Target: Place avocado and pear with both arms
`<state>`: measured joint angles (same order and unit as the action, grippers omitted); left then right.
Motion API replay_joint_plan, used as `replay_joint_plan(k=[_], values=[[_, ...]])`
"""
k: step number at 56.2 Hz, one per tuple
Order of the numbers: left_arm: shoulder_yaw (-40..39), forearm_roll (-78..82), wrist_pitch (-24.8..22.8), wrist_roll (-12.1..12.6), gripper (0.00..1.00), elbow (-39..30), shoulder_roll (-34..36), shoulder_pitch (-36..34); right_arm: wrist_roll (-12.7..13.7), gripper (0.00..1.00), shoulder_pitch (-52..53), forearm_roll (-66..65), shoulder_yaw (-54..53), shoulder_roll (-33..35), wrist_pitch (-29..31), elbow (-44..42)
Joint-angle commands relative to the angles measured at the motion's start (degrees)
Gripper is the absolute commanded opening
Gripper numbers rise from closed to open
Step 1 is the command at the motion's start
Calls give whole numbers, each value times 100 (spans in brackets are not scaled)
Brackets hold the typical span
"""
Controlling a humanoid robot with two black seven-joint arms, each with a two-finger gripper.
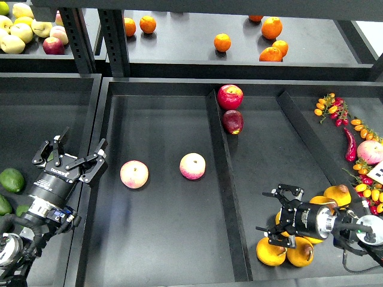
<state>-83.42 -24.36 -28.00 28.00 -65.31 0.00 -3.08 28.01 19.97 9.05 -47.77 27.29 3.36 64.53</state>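
Observation:
Two avocados [11, 179] lie at the far left edge of the left tray, left of my left gripper [72, 155]. That gripper is open and empty, hovering by the tray wall. Several orange-yellow pears [270, 252] sit clustered at the front right; one [300, 253] shows a brown spot. My right gripper [274, 213] is open and empty, its fingers spread just above and left of the cluster. The arm hides part of the pears.
Two pink-and-yellow peaches [134, 174] [192, 165] lie in the middle tray. Two red apples [230, 96] sit by the raised divider [224, 179]. Oranges [222, 42] and pale apples [21, 30] are on the back shelf. Chillies and small tomatoes [350, 143] are at the right.

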Motion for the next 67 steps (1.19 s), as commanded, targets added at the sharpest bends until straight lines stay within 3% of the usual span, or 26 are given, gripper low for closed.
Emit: replay_joint_plan(k=[1,8,29,41,67], values=[[10,54,0,0,99,0,0,9,-1,95,7,-52,-785,-662,-431,25],[27,221,0,0,99,-61,0,27,-1,95,7,-236,-1365,-1269,-801,7],[36,405,0,0,99,-228,0,194,-1,98,-46,-632,-2824,-2702,-801,-2],[36,441,0,0,99,-211,0,220,-1,99,-72,-1221,-3915,-2729,-583,7],[-61,634,0,0,99,-228,0,141,-1,100,-134,-299,-3889,-2729,244,77]])
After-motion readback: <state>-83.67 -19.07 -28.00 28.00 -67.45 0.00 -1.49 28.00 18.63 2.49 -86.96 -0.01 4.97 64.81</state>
